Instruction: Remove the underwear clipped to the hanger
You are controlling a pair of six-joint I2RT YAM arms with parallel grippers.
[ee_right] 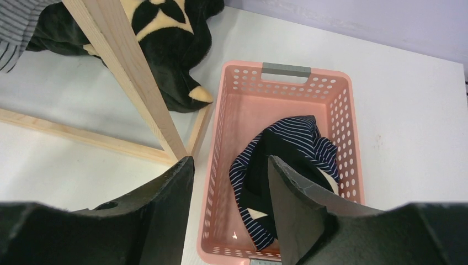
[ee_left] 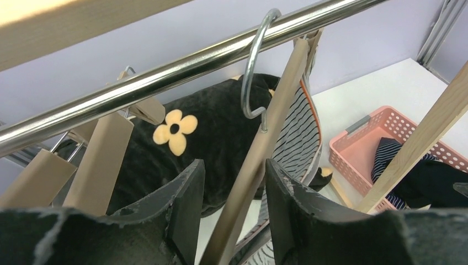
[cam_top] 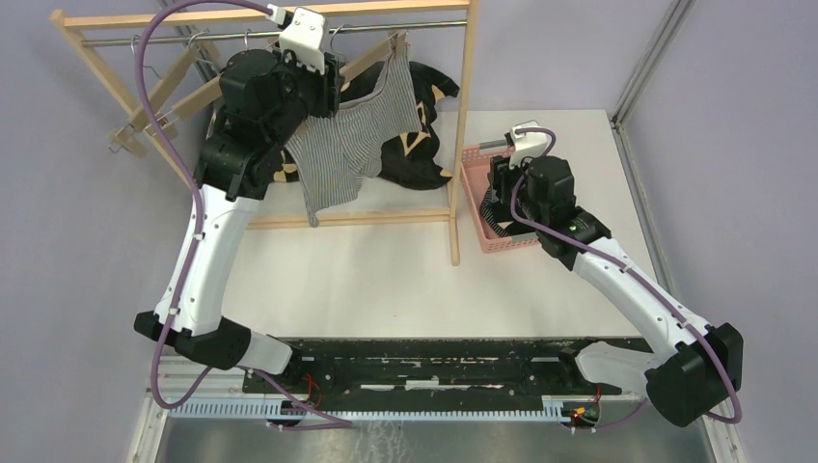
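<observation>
The grey striped underwear (cam_top: 333,159) hangs on the hanger (ee_left: 251,176) at the rack's (cam_top: 463,125) centre, about 12 o'clock on the table. It droops askew, pinned highest at its 1 o'clock corner. The navy piece (ee_right: 309,141) and black piece (ee_right: 256,182) lie in the basket (ee_right: 287,70) at 3 o'clock.

The left gripper (ee_left: 234,171) is raised to the hanger. Its jaws stand about half open astride the wooden arm, with a sliver of gap on each side and nothing clamped. The right gripper (ee_right: 230,163) hovers over the basket, jaws apart and empty.

The risk, as I judge it, is closing on wood rather than on a clip. A pull would then drag the hook along the rod (ee_left: 165,74) or lift it off. The cloth could also drop onto the cushion (ee_left: 221,132) at 12 o'clock behind.
</observation>
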